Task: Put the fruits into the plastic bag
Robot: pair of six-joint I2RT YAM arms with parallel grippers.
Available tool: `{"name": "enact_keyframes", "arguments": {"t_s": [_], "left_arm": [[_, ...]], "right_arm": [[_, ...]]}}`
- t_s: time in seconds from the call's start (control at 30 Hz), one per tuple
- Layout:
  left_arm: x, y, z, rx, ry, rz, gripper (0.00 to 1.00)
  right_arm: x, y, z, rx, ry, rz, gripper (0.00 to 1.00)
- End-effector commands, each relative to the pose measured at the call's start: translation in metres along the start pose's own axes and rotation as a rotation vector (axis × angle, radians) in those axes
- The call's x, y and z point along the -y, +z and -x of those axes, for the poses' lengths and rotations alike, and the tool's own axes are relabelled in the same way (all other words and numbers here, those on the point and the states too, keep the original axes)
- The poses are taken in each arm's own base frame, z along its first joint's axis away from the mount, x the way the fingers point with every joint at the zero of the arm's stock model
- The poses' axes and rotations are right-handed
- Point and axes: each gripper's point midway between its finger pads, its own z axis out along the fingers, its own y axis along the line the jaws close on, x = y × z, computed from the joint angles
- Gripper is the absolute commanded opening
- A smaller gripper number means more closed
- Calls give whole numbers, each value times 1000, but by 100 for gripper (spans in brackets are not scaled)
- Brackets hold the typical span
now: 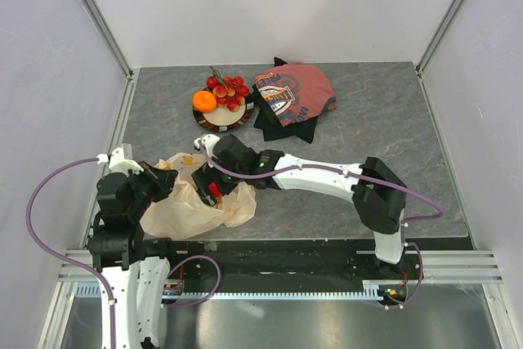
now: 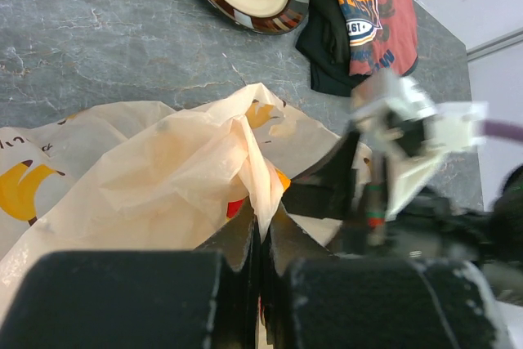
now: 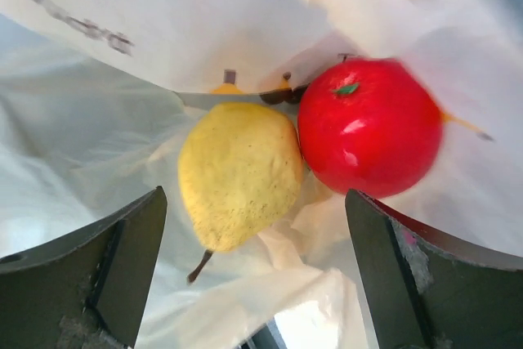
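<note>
Overhead view: a thin, crinkly cream plastic bag [image 1: 192, 206] with yellow banana prints lies at the near left of the grey table [image 1: 392, 128]. The left gripper [image 1: 166, 176] sits at the bag's 10 o'clock edge. The right gripper [image 1: 211, 190] reaches into the bag's mouth from 3 o'clock. At 12 o'clock from the bag, well apart, a dark round plate with a cream centre [image 1: 214, 120] carries a round orange [image 1: 204, 100] on its 9 o'clock side and a cluster of small red berries [image 1: 230, 91]. A folded red-and-black printed cloth [image 1: 291, 97] lies just beside the plate at 3 o'clock.

Left wrist view: the left gripper's jaws are pressed together on a raised fold of the bag, holding the mouth up.

Right wrist view: the right gripper's dark jaws stand wide apart, gripping nothing. Inside the bag beyond them, a yellow pear-shaped fruit [image 3: 241, 171] rests with its stem toward 7 o'clock. A shiny red apple [image 3: 369, 127] touches it at 2 o'clock.

The next pick likely falls to the right arm, since its gripper is free and the plate lies toward 12 o'clock from it.
</note>
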Motion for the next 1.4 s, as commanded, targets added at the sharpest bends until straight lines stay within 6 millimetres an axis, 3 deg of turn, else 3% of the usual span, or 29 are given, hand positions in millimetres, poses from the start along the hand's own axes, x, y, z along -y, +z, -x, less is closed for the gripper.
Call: {"name": "enact_keyframes", "arguments": {"t_s": [0.0, 0.2, 0.33, 0.47, 0.6, 0.8, 0.83, 0.9, 0.93, 0.97, 1.03, 1.1, 1.13, 1.2, 1.23, 1.37], "left_arm": [[6, 0, 6, 17, -14, -17, 2], [2, 2, 6, 22, -15, -3, 1], [3, 1, 6, 25, -17, -8, 2], [1, 0, 11, 46, -22, 11, 1], [0, 0, 15, 62, -25, 25, 1], [-3, 2, 19, 81, -43, 44, 2], [-4, 3, 19, 82, -49, 47, 1], [-4, 4, 21, 90, -49, 47, 1], [-4, 5, 21, 88, -51, 49, 2], [-5, 5, 23, 95, -49, 53, 2], [-5, 8, 23, 90, -43, 55, 2], [-7, 11, 21, 79, -41, 59, 2], [-9, 14, 21, 71, -33, 66, 1], [-10, 17, 22, 67, -22, 72, 1], [-10, 20, 20, 48, -23, 74, 2], [-12, 30, 3, -7, -67, 51, 2]], "right_arm": [[-38, -56, 65, 233, -10, 124, 98], [-28, -97, 91, 358, 22, 52, 95], [2, -124, 120, 460, 65, -45, 93], [61, -149, 151, 555, 180, -172, 90], [110, -156, 163, 598, 212, -321, 85], [163, -138, 174, 596, 236, -452, 77], [173, -126, 170, 576, 244, -465, 75], [182, -126, 184, 604, 256, -474, 73], [191, -113, 180, 585, 260, -488, 71], [194, -116, 192, 614, 254, -489, 70], [207, -98, 192, 599, 251, -502, 67], [214, -96, 207, 631, 247, -499, 66], [223, -82, 203, 618, 252, -505, 65], [233, -79, 214, 641, 249, -508, 64], [243, -64, 209, 630, 252, -514, 63], [272, -46, 218, 661, 267, -504, 62]]}}
